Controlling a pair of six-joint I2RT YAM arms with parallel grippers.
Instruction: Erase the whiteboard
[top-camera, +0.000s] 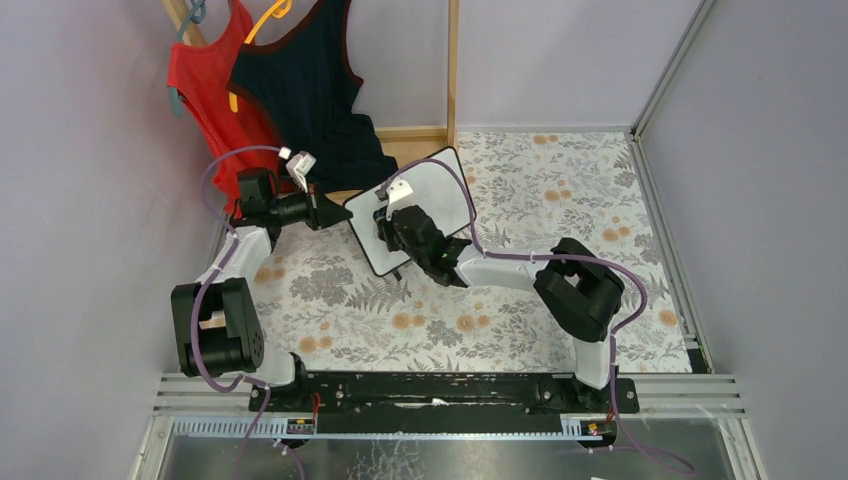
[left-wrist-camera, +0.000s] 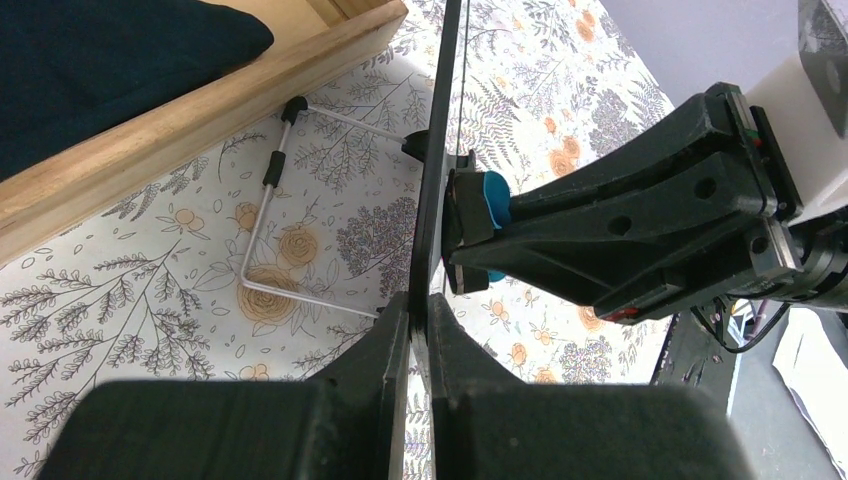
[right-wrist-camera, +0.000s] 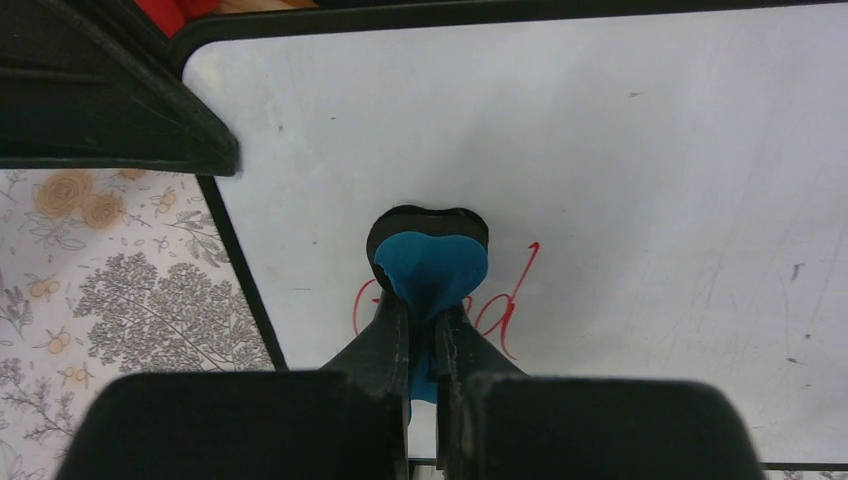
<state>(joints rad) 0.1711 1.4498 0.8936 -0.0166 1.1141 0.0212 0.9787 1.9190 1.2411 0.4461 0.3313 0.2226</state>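
A small black-framed whiteboard (top-camera: 435, 190) stands tilted on a wire stand (left-wrist-camera: 262, 215) at mid table. Red handwriting (right-wrist-camera: 510, 300) shows on its face in the right wrist view. My left gripper (top-camera: 330, 212) is shut on the board's left edge (left-wrist-camera: 432, 200), seen edge-on in the left wrist view. My right gripper (top-camera: 385, 222) is shut on a blue heart-shaped eraser with a black felt pad (right-wrist-camera: 430, 260) and presses it against the board's face, over the writing. The eraser also shows in the left wrist view (left-wrist-camera: 492, 200).
A red top (top-camera: 215, 90) and a dark top (top-camera: 310, 80) hang on a wooden rack (top-camera: 452, 70) at the back left, its base (left-wrist-camera: 200, 110) just behind the board. Flowered cloth (top-camera: 560, 190) covers the table. Walls close both sides.
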